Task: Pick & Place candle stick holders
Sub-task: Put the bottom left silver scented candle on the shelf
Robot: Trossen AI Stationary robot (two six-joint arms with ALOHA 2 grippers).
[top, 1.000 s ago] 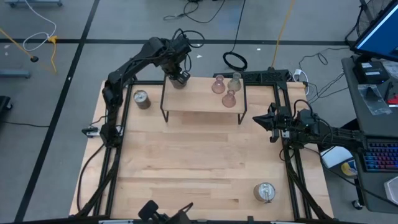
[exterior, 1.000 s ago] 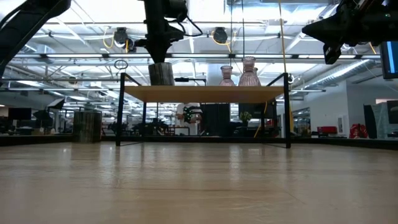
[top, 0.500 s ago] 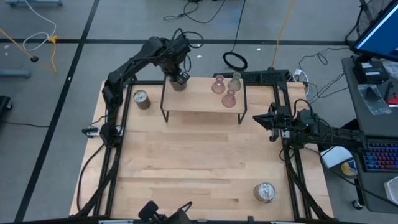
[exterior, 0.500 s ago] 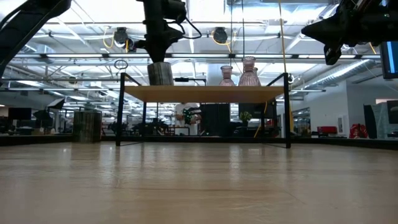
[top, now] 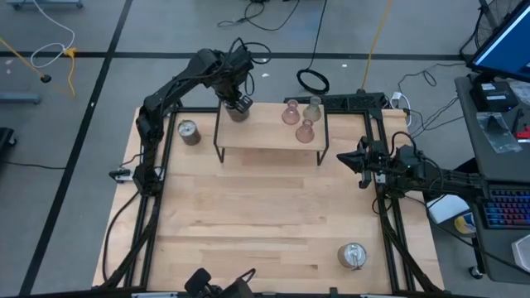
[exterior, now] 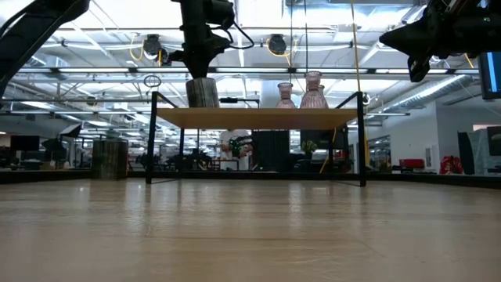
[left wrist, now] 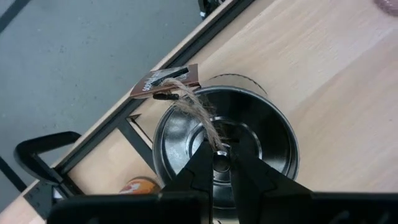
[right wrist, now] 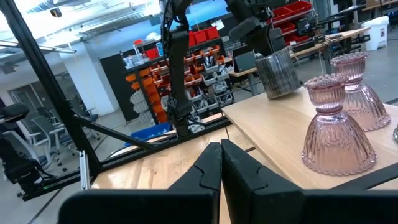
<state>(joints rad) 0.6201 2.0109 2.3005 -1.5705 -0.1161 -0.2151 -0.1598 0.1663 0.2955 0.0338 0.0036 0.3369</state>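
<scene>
Metal holder on the shelf, pinched at its centre

Upper left of the high view, our left gripper [top: 238, 104] pinches narrowly the central post inside the metal candle stick holder [left wrist: 224, 146] on the raised shelf [top: 269, 135]; we judge it rigid, slick, fairly heavy. Our right gripper [top: 344, 160] waits closed, mid-right.

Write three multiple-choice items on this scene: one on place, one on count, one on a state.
1. Where is the left hand?
A. over the raised shelf
B. at the table's near edge
C. off the table

2. How many glassy holders stand on the shelf?
A. one
B. three
C. five

3. The right hand is:
A. shut, empty
B. wide open
C. gripping a glassy holder

Answers:
A: the left hand grips the metal holder at the shelf.
B: three glassy holders stand together.
A: the right hand shows its fingers together, holding nothing.
</scene>
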